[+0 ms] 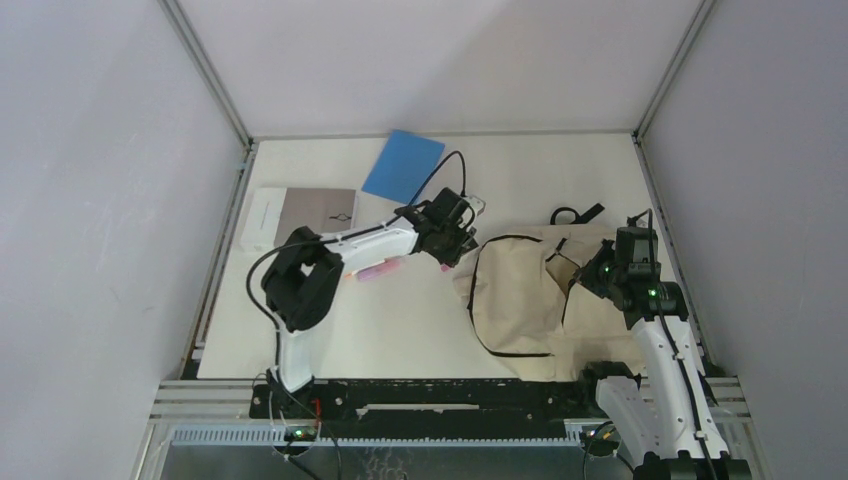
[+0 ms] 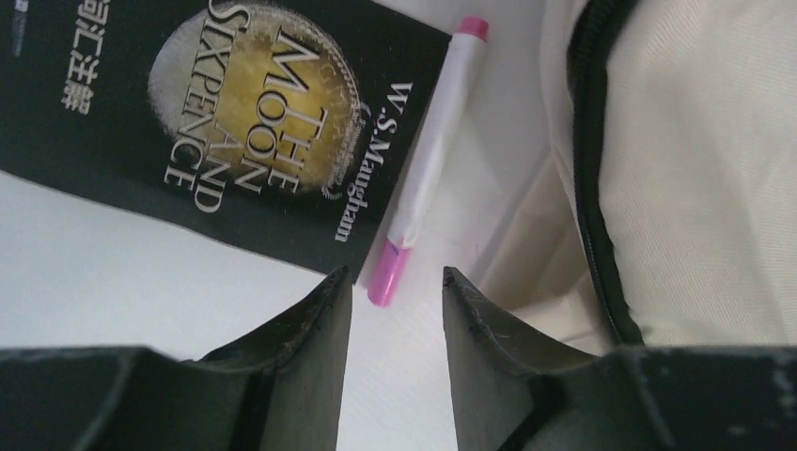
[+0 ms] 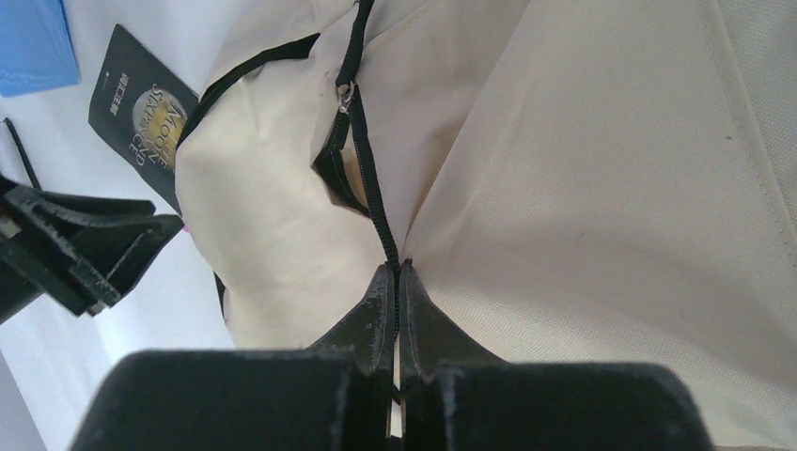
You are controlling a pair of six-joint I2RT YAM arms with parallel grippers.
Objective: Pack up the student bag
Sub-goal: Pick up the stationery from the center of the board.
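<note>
One soft cream fabric student bag [image 1: 512, 292]

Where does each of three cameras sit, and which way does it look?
Top external: above and behind, looking down at the table; both arms show.
Left wrist: on the left arm, looking past open jaws at pen and book.
Right wrist: on the right arm, looking at the student bag its shut jaws pinch.
Both wrist views share book and student bag.
</note>
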